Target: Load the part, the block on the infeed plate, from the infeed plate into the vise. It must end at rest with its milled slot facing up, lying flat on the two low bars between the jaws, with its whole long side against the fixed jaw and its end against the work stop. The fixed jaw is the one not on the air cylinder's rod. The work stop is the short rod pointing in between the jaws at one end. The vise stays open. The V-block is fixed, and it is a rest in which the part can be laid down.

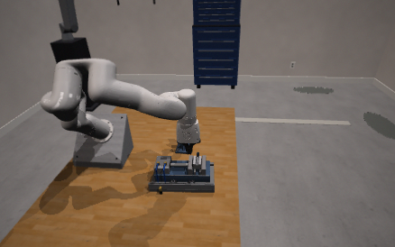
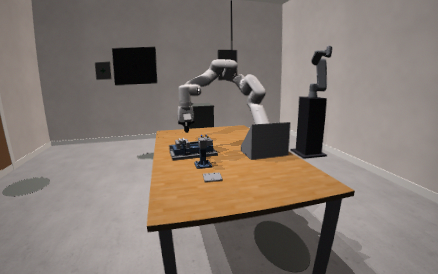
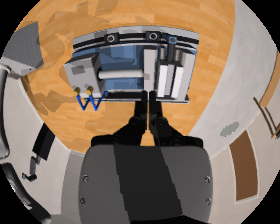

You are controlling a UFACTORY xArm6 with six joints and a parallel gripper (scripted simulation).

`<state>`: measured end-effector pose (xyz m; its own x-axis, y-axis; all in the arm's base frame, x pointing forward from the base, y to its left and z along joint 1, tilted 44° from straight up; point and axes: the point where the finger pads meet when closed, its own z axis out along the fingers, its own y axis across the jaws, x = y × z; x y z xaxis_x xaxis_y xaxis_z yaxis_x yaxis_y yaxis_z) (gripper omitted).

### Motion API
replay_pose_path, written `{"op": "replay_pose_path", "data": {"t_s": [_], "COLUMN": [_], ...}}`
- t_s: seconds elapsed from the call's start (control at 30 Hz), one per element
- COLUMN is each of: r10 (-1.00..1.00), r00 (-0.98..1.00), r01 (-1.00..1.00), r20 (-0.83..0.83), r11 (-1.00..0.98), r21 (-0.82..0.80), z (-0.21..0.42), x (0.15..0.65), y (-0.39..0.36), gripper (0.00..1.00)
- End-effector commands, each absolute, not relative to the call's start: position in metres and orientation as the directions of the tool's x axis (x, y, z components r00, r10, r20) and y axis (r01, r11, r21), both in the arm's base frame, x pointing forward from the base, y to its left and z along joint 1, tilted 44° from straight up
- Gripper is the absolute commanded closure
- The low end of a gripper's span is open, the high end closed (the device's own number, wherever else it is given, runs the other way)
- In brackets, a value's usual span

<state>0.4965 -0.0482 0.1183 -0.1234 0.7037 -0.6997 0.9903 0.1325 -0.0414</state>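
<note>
The vise (image 1: 181, 173) stands on its dark base plate on the wooden table, with the air cylinder (image 1: 163, 163) on its left and the jaws (image 1: 197, 163) on its right. In the wrist view a pale block (image 3: 165, 75) seems to lie between the jaws; I cannot make out its slot or the work stop. My gripper (image 1: 187, 149) (image 3: 148, 99) hangs just above and behind the jaws, fingers shut with nothing between them. It also shows in the exterior view (image 2: 186, 129). The grey infeed plate (image 2: 213, 177) looks bare.
The arm's grey pedestal (image 1: 104, 141) is at the table's left. A blue cabinet (image 1: 215, 42) stands at the far wall.
</note>
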Motion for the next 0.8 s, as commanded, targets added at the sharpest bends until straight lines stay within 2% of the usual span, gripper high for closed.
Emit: {"op": "replay_pose_path", "data": {"t_s": [0.0,0.77], "r10": [0.704,0.704], "r00": [-0.122,-0.122], "r01": [0.99,0.99], "r20": [-0.7,-0.7], "r11": [0.134,0.134], "r21": [-0.038,-0.038], "z": [0.115,0.095], "x": [0.498,0.5], "y": [-0.052,-0.071], "gripper": [1.0,1.0]}}
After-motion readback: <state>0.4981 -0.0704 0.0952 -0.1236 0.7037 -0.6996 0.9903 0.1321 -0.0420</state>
